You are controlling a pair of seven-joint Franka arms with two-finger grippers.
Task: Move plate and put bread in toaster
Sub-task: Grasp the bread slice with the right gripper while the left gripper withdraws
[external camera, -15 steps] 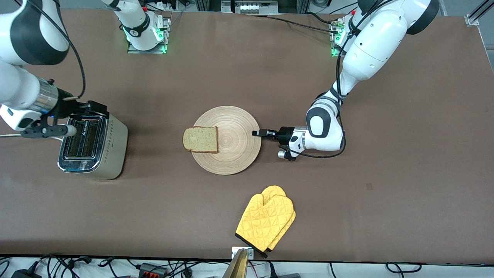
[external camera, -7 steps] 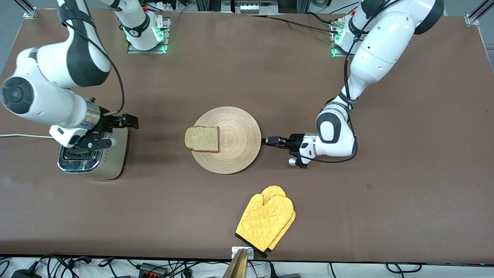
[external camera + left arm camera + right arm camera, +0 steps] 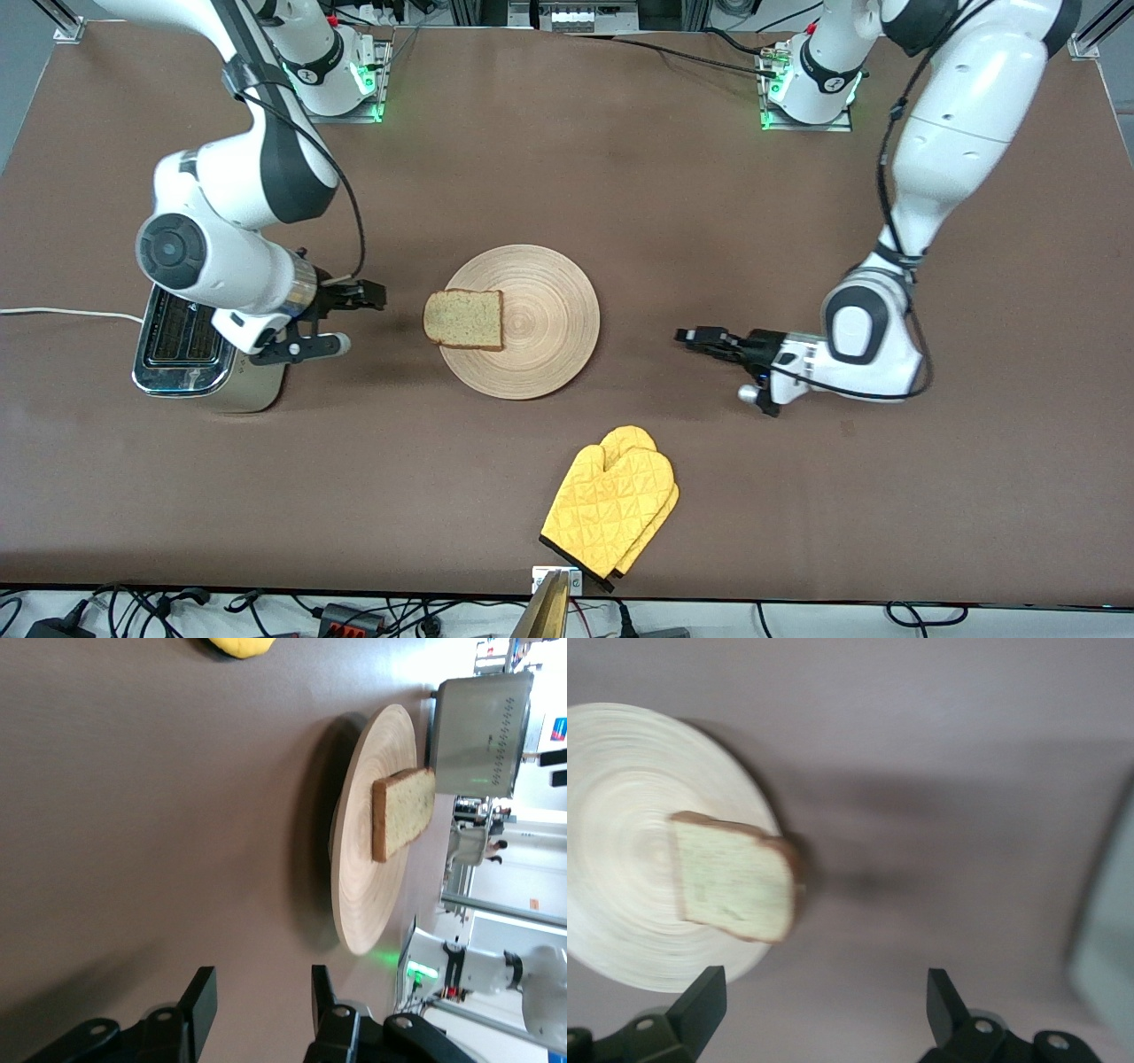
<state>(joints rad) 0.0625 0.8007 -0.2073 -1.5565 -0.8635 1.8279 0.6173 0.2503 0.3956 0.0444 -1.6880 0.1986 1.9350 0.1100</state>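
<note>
The light-wood plate (image 3: 545,328) lies mid-table, with the bread (image 3: 464,319) flat on its rim toward the right arm's end. The beige toaster (image 3: 190,354) stands at that end, partly hidden under the right arm. My right gripper (image 3: 374,296) hangs wide open and empty between toaster and bread; its wrist view has the bread (image 3: 731,877), plate (image 3: 620,815) and gripper (image 3: 824,992). My left gripper (image 3: 684,336) is open and empty, low over bare table, apart from the plate toward the left arm's end. The left wrist view shows gripper (image 3: 262,983), plate (image 3: 372,886), bread (image 3: 403,811), toaster (image 3: 483,735).
A yellow oven mitt (image 3: 611,509) lies near the table's front edge, nearer the front camera than the plate. The toaster's white cord (image 3: 53,312) runs off the table at the right arm's end.
My left gripper opened off the plate's rim and drew back toward the left arm's end. The right arm swung from over the toaster toward the bread. The plate stayed practically in place.
</note>
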